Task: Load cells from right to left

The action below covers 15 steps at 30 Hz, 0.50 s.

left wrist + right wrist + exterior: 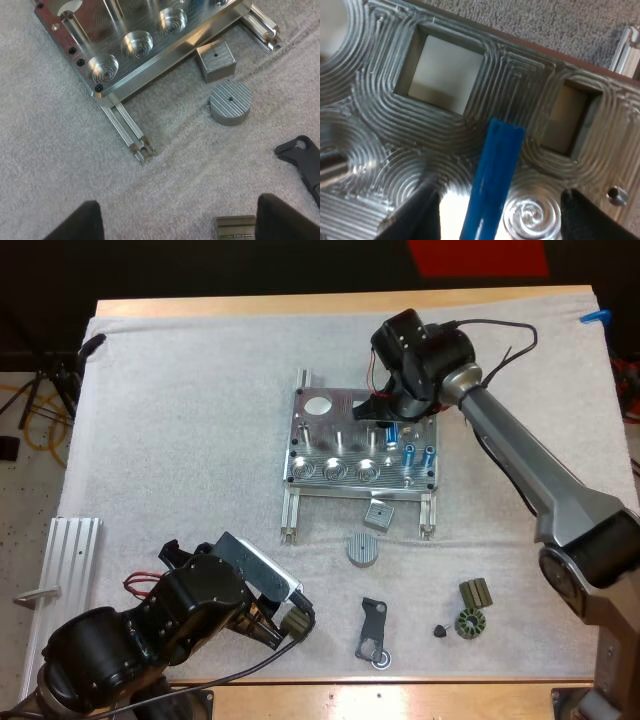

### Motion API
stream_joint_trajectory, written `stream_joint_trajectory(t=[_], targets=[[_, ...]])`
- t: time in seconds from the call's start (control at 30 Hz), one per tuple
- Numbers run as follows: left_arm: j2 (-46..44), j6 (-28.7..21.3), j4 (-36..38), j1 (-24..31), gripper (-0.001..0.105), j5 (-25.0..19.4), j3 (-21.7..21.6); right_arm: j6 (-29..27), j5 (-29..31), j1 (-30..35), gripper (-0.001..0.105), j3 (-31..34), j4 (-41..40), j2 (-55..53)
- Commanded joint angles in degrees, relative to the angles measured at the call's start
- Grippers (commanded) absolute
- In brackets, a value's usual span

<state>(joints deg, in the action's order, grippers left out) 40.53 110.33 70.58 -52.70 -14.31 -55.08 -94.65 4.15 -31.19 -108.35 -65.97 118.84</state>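
— So, where is the right gripper (pixel 388 416)?

— Over the metal fixture (pixel 330 445), toward two o'clock from its middle. It is open around a blue cell (pixel 492 180) that juts out past the black fingers (pixel 417 212). The cell's tip shows above the ridged metal between two square pockets (pixel 445 72).

— Any cells in the fixture itself?

— Two loaded cells (pixel 408 452) stand upright side by side at about four o'clock on the fixture, just beside the one between the open fingers.

— And the left gripper (pixel 292 626)?

— Well apart, at seven o'clock from the fixture, near the mat's (pixel 180 420) six o'clock edge. It is released, with its fingers (pixel 75 222) wide apart. A small grooved block (pixel 236 226) lies on the mat just beside one of them.

— What else lies about?

— At six o'clock from the fixture sits a square metal block (pixel 378 514), with a ribbed round disc (pixel 362 548) just past it and a black bracket (pixel 374 632) farther out. Toward five o'clock are an olive block (pixel 476 592), a toothed ring (pixel 469 624) and a small black piece (pixel 440 630), all near one another. An aluminium rail (pixel 65 575) lies at eight o'clock, at the mat's edge.
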Motion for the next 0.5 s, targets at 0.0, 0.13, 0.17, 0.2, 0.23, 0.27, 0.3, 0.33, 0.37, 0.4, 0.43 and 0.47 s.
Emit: stream_joint_trajectory(t=[0.0, 0.13, 0.17, 0.2, 0.23, 0.27, 0.3, 0.33, 0.37, 0.4, 0.43, 0.47], targets=[[0.02, -0.08, 0.24, -0.14, 0.063, -1.42, -0.22, 0.21, -0.53, 0.33, 0.052, -0.16, 0.41, 0.50], [0.02, -0.08, 0.24, -0.14, 0.063, -1.42, -0.22, 0.21, -0.53, 0.33, 0.052, -0.16, 1.10, 1.84], [0.02, -0.08, 0.24, -0.14, 0.063, -1.42, -0.22, 0.21, -0.53, 0.33, 0.052, -0.16, 1.20, 2.07], [0.02, -0.08, 0.24, -0.14, 0.063, -1.42, -0.22, 0.21, -0.53, 0.33, 0.052, -0.16, 1.34, 2.24], [0.02, -0.08, 0.24, -0.14, 0.063, -1.42, -0.22, 0.21, -0.53, 0.33, 0.052, -0.16, 1.43, 2.52], [0.02, -0.08, 0.24, -0.14, 0.063, -1.42, -0.22, 0.21, -0.53, 0.33, 0.052, -0.16, 1.40, 2.71], [0.02, -0.08, 0.24, -0.14, 0.063, -1.42, -0.22, 0.21, -0.53, 0.33, 0.052, -0.16, 1.40, 2.92], [0.02, -0.08, 0.24, -0.14, 0.063, -1.42, -0.22, 0.21, -0.66, 0.33, 0.052, -0.16, 1.40, 3.17], [0.02, -0.08, 0.24, -0.14, 0.063, -1.42, -0.22, 0.21, -0.61, 0.33, 0.052, -0.16, 1.40, 3.35], [0.02, -0.08, 0.24, -0.14, 0.063, -1.42, -0.22, 0.21, -0.64, 0.33, 0.052, -0.16, 1.40, 3.53], [0.02, -0.08, 0.24, -0.14, 0.063, -1.42, -0.22, 0.21, -0.64, 0.33, 0.051, -0.16, 1.40, 3.55], [0.02, -0.08, 0.24, -0.14, 0.063, -1.42, -0.22, 0.21, -0.64, 0.33, 0.047, -0.16, 1.40, 3.54]])
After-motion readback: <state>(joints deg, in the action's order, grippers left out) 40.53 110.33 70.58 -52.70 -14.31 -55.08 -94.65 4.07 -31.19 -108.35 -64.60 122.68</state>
